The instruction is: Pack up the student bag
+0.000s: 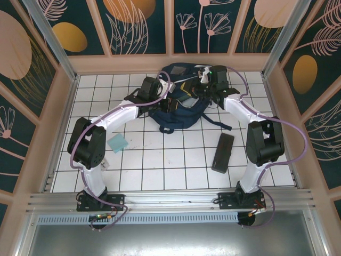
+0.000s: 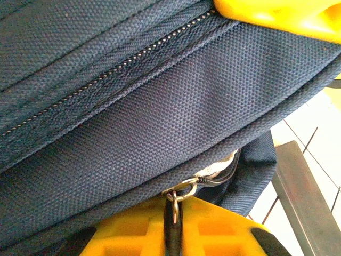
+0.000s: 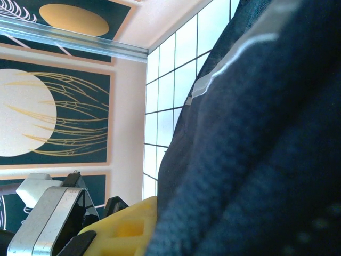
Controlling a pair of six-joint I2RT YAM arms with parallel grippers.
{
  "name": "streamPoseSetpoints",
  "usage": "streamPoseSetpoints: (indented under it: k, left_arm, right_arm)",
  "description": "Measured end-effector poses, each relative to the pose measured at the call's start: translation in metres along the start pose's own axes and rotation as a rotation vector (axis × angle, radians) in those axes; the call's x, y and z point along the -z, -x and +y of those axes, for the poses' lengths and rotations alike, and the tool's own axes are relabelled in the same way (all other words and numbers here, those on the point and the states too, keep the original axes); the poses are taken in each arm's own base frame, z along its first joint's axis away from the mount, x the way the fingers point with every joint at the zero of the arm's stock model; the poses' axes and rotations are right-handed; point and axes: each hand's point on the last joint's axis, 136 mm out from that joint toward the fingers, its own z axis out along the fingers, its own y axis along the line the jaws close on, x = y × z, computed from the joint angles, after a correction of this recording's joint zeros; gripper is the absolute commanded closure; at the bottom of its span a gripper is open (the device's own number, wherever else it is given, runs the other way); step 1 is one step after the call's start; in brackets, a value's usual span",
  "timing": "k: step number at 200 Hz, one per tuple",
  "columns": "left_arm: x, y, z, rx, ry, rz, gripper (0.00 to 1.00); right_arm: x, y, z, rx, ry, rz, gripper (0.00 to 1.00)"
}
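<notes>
Looks like the opening stage. Right gripper (image 1: 198,89) nipped narrow on student bag (image 1: 178,114) fabric. Left gripper (image 1: 166,100) brackets the zipper pull (image 2: 175,200); cannot tell if it grips. Next, likely: draw the pull along, bag braced.

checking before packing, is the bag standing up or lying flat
Lying flat: the bag sprawls on the tiled table, a strap trailing across the tiles.

White tiled floor (image 1: 160,160), dark floral wall panels (image 1: 80,21) — peach frames (image 1: 169,26)

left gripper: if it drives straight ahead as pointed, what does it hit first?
The student bag: navy fabric already sits just ahead of the fingers of the left gripper, so any advance likely presses straight into it.
</notes>
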Motion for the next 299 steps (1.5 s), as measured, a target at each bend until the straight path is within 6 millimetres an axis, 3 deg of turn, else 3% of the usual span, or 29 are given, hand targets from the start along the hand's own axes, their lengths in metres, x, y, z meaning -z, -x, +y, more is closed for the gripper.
streamPoseSetpoints:
  k: [13,55,69,99,139,159,204,244,299]
  left_arm:
    - [0.000,0.000,0.001,-0.003,0.001,0.000,1.00]
    - [0.003,-0.002,0.002,-0.013,0.006,0.023,1.00]
    - [0.004,-0.002,0.003,-0.020,0.008,0.028,0.90]
    - [0.006,-0.006,0.003,-0.026,-0.008,0.033,0.95]
    - [0.014,-0.008,0.015,-0.009,0.011,0.025,0.93]
    - [0.015,-0.007,0.017,-0.007,0.014,0.021,1.00]
    - [0.015,-0.006,0.020,-0.008,0.032,0.018,1.00]
    - [0.020,-0.014,0.048,-0.008,0.170,0.044,1.00]
    - [0.044,-0.028,0.099,0.090,0.280,0.052,1.00]
  right_arm:
    - [0.000,0.000,0.000,0.003,0.000,0.000,1.00]
    - [0.000,-0.001,-0.001,0.015,-0.003,0.002,1.00]
    - [0.000,-0.001,-0.001,0.015,-0.003,0.003,1.00]
    - [0.000,-0.002,-0.001,0.017,-0.005,0.005,1.00]
    - [0.000,-0.003,-0.002,0.013,-0.008,0.010,1.00]
    - [0.000,-0.003,-0.002,0.013,-0.008,0.010,1.00]
    - [0.000,-0.003,-0.002,0.016,-0.008,0.010,1.00]
    - [0.000,-0.003,-0.005,0.031,-0.022,0.011,1.00]
    - [-0.002,-0.008,-0.007,0.054,-0.045,0.016,1.00]
